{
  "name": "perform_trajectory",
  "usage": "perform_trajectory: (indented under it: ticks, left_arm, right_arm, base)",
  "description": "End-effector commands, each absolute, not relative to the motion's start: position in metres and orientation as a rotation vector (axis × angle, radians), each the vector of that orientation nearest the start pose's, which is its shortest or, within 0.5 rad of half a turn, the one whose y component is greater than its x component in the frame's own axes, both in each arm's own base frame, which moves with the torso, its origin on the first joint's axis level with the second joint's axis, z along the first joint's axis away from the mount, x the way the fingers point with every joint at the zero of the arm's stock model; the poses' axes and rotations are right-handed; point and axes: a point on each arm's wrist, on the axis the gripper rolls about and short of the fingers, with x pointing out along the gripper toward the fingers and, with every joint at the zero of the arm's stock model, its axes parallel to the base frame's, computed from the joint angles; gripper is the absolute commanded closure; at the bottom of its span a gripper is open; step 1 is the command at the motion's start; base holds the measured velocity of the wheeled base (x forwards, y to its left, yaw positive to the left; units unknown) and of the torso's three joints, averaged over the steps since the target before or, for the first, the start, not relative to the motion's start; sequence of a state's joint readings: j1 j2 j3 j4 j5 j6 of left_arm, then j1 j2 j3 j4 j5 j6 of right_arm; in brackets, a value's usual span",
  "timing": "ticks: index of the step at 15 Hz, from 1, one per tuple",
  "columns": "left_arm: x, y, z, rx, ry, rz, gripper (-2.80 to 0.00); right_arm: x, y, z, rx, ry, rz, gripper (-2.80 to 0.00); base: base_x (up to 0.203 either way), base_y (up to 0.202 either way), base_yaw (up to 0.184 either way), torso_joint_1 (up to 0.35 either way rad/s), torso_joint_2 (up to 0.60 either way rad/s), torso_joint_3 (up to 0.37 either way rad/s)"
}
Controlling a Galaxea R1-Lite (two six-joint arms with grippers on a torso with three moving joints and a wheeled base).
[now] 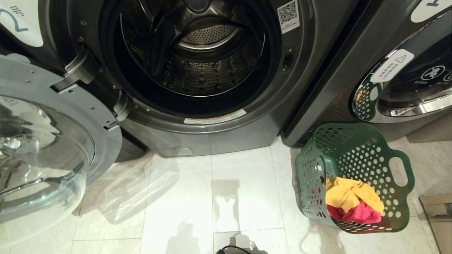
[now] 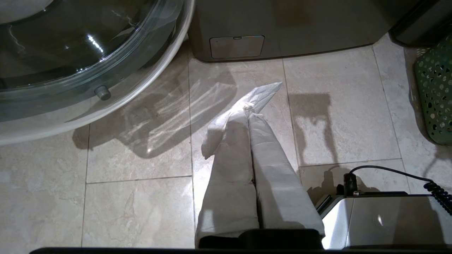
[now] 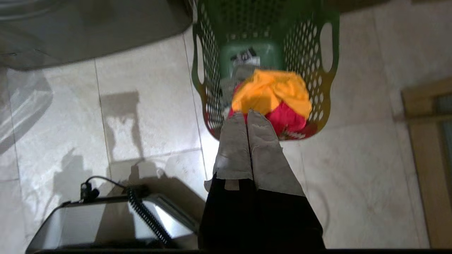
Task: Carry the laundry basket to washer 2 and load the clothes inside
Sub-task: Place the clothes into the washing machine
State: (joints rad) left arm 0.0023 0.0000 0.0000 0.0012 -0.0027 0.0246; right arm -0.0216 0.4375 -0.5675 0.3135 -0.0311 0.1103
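The dark green laundry basket [image 1: 353,176] stands on the tiled floor at the right, in front of the second grey washer. Yellow and red clothes [image 1: 353,203] lie in it; they also show in the right wrist view as clothes [image 3: 272,95] inside the basket [image 3: 328,84]. Washer 2 [image 1: 219,134] fills the top of the head view, its drum empty and its glass door [image 1: 46,141] swung open to the left. My right gripper [image 3: 247,113] hangs shut above the basket's near rim, holding nothing. My left gripper [image 2: 249,107] is shut over bare floor, parked.
The other grey washer [image 1: 406,81] stands closed behind the basket. A wooden-framed thing [image 1: 438,211] sits at the far right. The open door [image 2: 88,53] juts over the floor on the left. My base's corner and coiled cable [image 2: 434,187] lie below the grippers.
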Motion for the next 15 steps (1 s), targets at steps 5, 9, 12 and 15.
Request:
perform_trajectory:
  ticks: [5, 9, 12, 15]
  left_arm:
    - [-0.023, 0.000, 0.075, 0.020, 0.003, 0.001, 0.00]
    - [-0.023, 0.000, 0.076, 0.021, 0.002, 0.000, 0.00]
    - [-0.023, 0.000, 0.075, 0.026, 0.002, -0.002, 0.00]
    - [-0.023, 0.000, 0.076, 0.023, 0.001, 0.000, 0.00]
  right_arm:
    - [0.183, -0.008, 0.170, 0.228, 0.666, -0.192, 0.00]
    - [0.248, -0.024, 0.099, 0.245, 0.713, -0.303, 0.00]
    - [0.277, -0.046, 0.050, 0.265, 0.720, -0.379, -2.80]
    - [0.294, -0.068, 0.015, 0.275, 0.711, -0.433, -2.80]
  base:
    - [0.000, 0.000, 0.000, 0.000, 0.00, 0.000]
    - [0.000, 0.000, 0.000, 0.000, 0.00, 0.000]
    - [0.000, 0.000, 0.000, 0.000, 0.00, 0.000]
    - [0.000, 0.000, 0.000, 0.000, 0.00, 0.000]
